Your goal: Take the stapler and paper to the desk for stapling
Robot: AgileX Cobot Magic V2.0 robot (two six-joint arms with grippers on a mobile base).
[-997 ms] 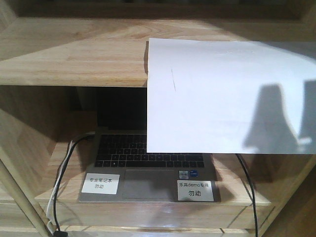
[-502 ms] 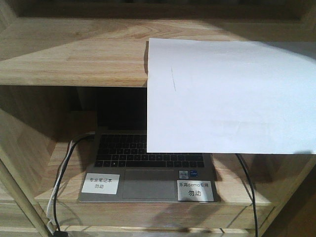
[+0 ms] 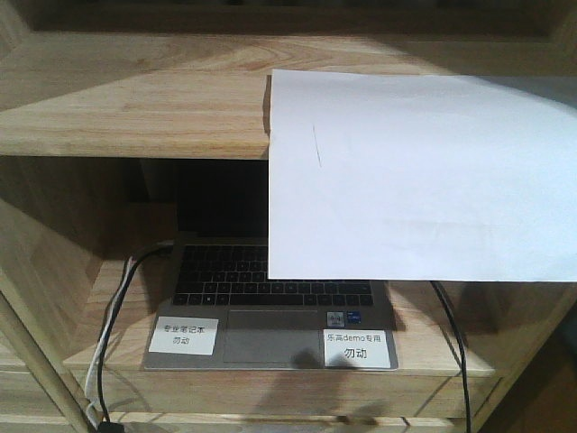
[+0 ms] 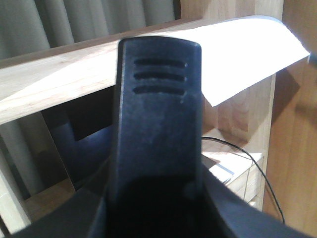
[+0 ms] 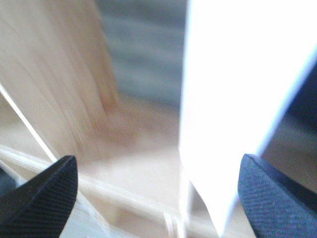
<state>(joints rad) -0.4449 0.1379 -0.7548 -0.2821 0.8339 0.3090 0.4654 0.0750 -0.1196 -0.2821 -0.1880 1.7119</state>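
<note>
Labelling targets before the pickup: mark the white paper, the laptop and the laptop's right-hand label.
paper (image 3: 424,171), front-facing view, middle of the sheet.
laptop (image 3: 270,336), front-facing view, on its touchpad.
right-hand label (image 3: 357,348), front-facing view, centre of the white sticker.

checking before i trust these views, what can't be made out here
- Stapler: it appears in no view.
- Front view: the right part of the laptop screen is hidden behind the paper hanging over the shelf edge.
- Left wrist view: the left gripper fills the middle, and open or shut cannot be told.
- Right wrist view: motion blur. Between the fingers of the open right gripper, the paper is only a white smear.
</note>
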